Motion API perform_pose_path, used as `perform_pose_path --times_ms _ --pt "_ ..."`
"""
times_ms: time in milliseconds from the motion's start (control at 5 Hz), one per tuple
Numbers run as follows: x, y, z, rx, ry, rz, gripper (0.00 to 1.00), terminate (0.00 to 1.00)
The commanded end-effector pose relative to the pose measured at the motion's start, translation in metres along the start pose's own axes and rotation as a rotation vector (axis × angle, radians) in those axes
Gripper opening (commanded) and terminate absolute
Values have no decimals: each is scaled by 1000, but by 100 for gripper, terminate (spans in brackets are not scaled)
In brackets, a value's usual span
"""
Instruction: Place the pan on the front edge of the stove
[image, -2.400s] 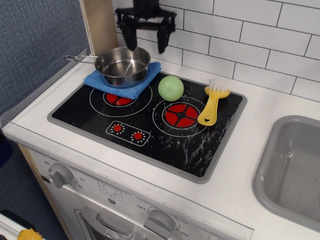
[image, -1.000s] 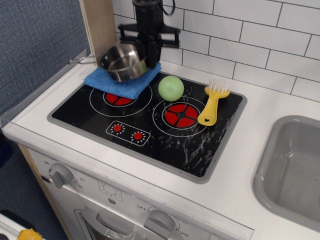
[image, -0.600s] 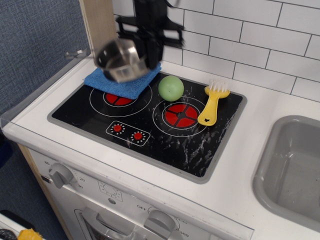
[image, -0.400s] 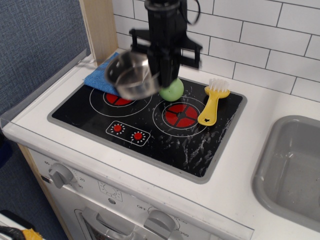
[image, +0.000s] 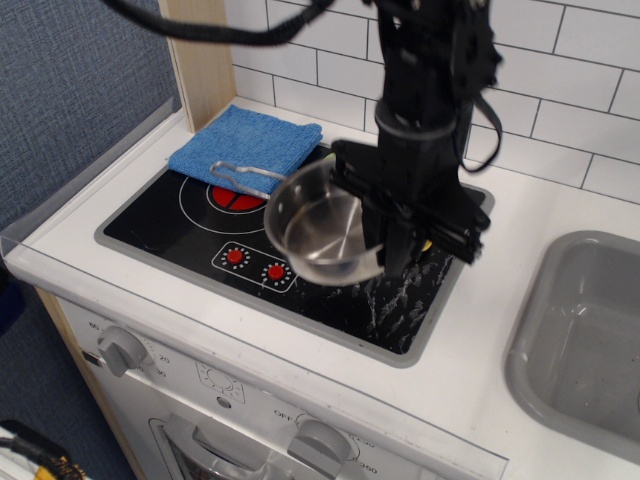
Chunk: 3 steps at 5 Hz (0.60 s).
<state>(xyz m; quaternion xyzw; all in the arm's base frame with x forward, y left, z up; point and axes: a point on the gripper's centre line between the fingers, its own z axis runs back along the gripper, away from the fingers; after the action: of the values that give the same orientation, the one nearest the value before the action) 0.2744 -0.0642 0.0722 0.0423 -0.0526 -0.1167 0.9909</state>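
**Pan held tilted over stove front**

Only view: your gripper (image: 385, 240) sits mid-frame, fingers clamped on the right rim of the pan (image: 322, 224). The pan is tilted toward the camera, held above the front part of the stove (image: 170, 218), nothing inside it. Its wire handle points to the upper left, over the left burner. Blue cloth (image: 246, 147) lies at the stove's upper-left corner. Grey sink basin (image: 585, 330) at frame right, nothing visible in it.
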Motion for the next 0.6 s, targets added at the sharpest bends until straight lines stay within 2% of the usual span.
perform_pose_path --times_ms 0,400 --pt "-2 -23 -13 40 -70 8 0 0" --pt "4 -28 -38 58 19 -8 0 0"
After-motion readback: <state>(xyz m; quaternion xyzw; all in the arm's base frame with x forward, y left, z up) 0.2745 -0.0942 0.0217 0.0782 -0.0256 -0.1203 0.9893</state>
